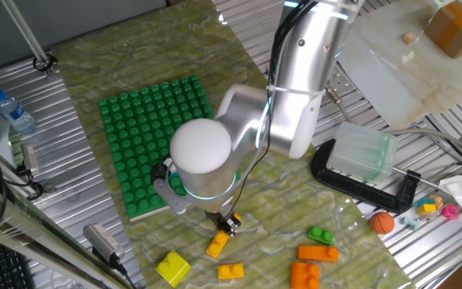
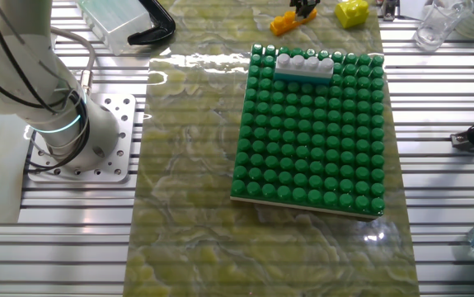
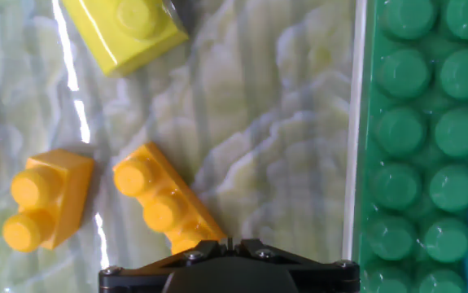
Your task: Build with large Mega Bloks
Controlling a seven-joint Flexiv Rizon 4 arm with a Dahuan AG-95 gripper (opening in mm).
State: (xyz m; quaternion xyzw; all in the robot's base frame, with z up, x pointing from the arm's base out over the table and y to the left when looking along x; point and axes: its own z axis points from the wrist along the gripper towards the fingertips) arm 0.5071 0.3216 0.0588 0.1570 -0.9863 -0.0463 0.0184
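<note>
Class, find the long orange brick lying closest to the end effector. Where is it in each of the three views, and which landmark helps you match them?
One fixed view: long orange brick, bottom centre, just below the end effector.
The other fixed view: top edge, left of the yellow block, at.
Hand view: lower centre, slanting under the end effector, at.
Shared landmark: green studded baseplate.
</note>
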